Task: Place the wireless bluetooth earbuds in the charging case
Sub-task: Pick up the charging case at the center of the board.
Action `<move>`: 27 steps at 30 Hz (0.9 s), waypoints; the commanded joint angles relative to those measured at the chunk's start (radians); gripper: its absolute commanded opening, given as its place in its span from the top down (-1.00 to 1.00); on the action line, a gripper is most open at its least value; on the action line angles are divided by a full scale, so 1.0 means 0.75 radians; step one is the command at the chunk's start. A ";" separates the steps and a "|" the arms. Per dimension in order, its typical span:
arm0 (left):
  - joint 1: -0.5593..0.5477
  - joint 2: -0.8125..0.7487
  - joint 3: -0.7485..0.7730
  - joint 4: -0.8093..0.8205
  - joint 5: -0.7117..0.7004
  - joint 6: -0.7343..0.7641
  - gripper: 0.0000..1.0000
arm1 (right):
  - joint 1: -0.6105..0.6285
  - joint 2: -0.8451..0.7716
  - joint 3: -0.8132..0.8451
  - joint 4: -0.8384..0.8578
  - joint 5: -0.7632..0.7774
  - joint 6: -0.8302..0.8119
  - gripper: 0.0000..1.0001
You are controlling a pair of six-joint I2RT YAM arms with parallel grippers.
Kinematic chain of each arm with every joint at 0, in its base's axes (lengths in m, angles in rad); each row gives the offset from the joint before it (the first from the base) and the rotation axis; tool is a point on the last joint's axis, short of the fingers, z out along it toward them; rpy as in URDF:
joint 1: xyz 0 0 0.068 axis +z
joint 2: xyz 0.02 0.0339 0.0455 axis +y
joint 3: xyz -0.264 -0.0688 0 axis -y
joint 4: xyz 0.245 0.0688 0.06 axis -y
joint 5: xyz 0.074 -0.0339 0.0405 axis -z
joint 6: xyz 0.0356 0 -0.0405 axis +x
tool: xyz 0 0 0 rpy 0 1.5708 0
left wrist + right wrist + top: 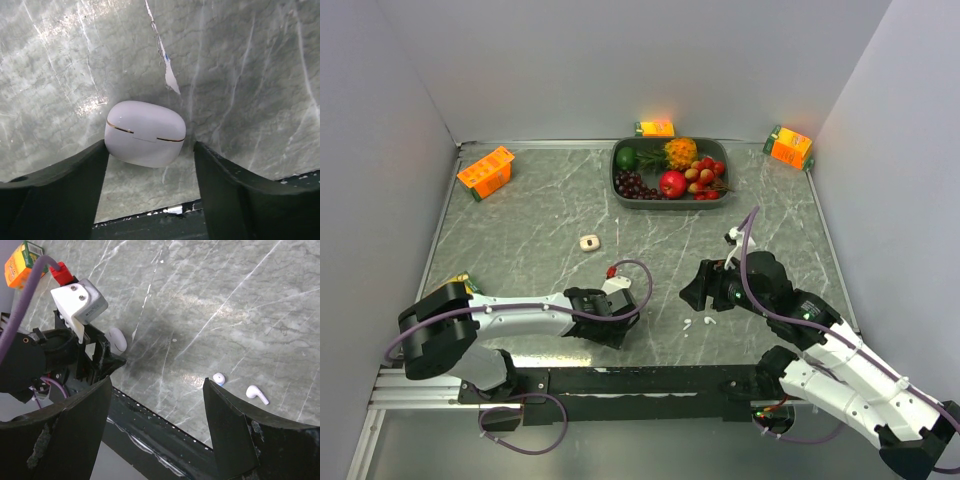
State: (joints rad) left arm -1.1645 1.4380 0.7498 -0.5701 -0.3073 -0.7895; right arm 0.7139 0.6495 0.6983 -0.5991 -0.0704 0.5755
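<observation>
Left wrist view shows the case (145, 132) lying on the bench (240, 75), lid shut, between the fingers of the left gripper (150, 146). That gripper is open: 1 finger sits at the case's side and the other stands off with a gap, so nothing is clamped. The case's long axis, along its lid seam, runs from finger to finger. The 2 earbuds (257, 394) lie loose by the bench's near edge, right of the case, close to the right gripper (156, 381), which is open and empty. That arm looks nearer to them.
</observation>
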 commanded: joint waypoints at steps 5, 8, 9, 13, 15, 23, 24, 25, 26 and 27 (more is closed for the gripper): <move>0.002 0.122 0.070 -0.058 -0.034 0.012 -0.48 | 0.009 -0.019 -0.009 0.034 0.010 -0.002 -0.62; 0.004 0.126 0.080 -0.050 -0.034 0.036 -0.35 | 0.009 -0.021 -0.009 0.026 0.016 -0.006 -0.62; 0.002 0.126 0.084 -0.052 -0.034 0.038 -0.25 | 0.009 -0.021 -0.009 0.024 0.020 -0.008 -0.62; 0.002 0.128 0.097 -0.064 -0.044 0.042 0.40 | 0.007 -0.021 -0.011 0.024 0.020 -0.008 -0.61; 0.002 0.110 0.095 -0.058 -0.050 0.040 0.59 | 0.011 -0.013 -0.007 0.026 0.016 -0.010 -0.62; -0.010 -0.315 0.035 0.264 -0.014 0.116 0.98 | 0.011 -0.017 0.118 -0.009 0.016 -0.023 -0.62; -0.010 -0.373 -0.011 0.334 0.041 0.164 0.98 | 0.009 -0.015 0.155 -0.021 0.018 -0.027 -0.62; -0.008 -0.486 -0.044 0.424 0.066 0.181 0.98 | 0.009 -0.013 0.169 -0.025 0.022 -0.031 -0.62; -0.010 -0.544 -0.079 0.504 0.092 0.191 0.98 | 0.011 -0.009 0.179 -0.025 0.028 -0.039 -0.62; -0.008 -0.604 -0.160 0.705 0.153 0.218 0.98 | 0.011 -0.007 0.188 -0.029 0.032 -0.043 -0.62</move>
State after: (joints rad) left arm -1.1664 1.1622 0.7258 -0.4156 -0.2939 -0.7059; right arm 0.7143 0.6502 0.7563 -0.6289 -0.0673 0.5671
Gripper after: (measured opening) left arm 0.568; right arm 0.809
